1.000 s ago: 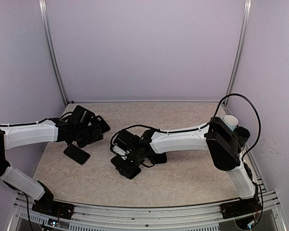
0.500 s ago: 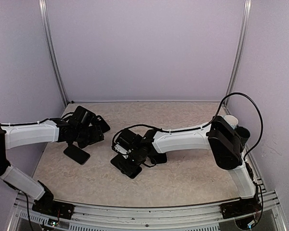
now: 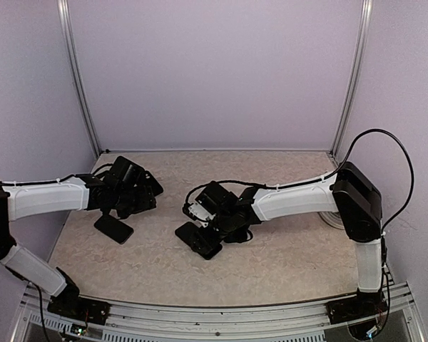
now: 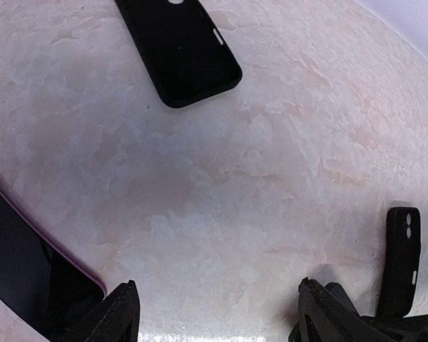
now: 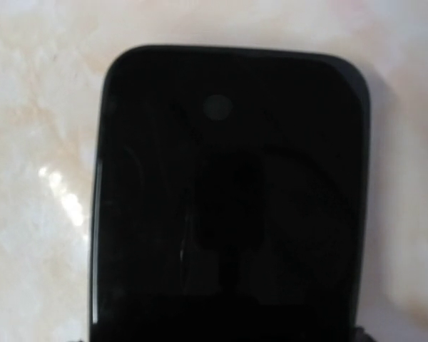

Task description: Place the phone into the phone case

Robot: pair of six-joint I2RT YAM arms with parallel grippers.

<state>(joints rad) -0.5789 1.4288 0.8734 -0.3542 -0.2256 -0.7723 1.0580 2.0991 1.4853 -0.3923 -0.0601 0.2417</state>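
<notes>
Directly beneath right gripper (image 3: 210, 228), glossy black phone (image 5: 228, 199).

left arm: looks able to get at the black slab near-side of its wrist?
Probably yes. The black slab lies flat, uncovered, close beside the open left fingers; the right arm is well clear.
</notes>
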